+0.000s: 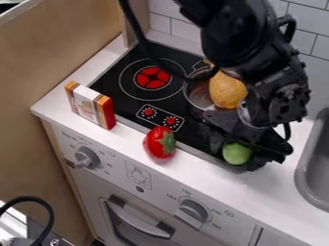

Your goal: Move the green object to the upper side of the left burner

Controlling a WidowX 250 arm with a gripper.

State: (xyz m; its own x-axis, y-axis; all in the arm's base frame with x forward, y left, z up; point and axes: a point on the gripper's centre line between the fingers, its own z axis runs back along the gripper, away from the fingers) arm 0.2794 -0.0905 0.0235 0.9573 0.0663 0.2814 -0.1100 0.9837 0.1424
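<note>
So it's a toy kitchen with white tile behind a pale counter (54,104) and a black stovetop (193,129) (clock directions below have twelve at the top of the camera view). The green object (237,153) is at the stovetop's five o'clock corner, partly covered by my gripper (247,146). Honestly can't tell if I'm open or closed, or whether I've got a grip on it.

Going out from the green object: strawberry (160,143) at nine o'clock, on the counter edge. Metal pot (198,91) toward eleven, with a yellow-orange thing (227,90) at twelve, and my arm (239,36) comes down from twelve too. Little red dials (159,116) at ten, left burner (152,78) with its red centre well apart at eleven. Red, white and orange box (91,105) further out at ten, sink (315,166) at three.
</note>
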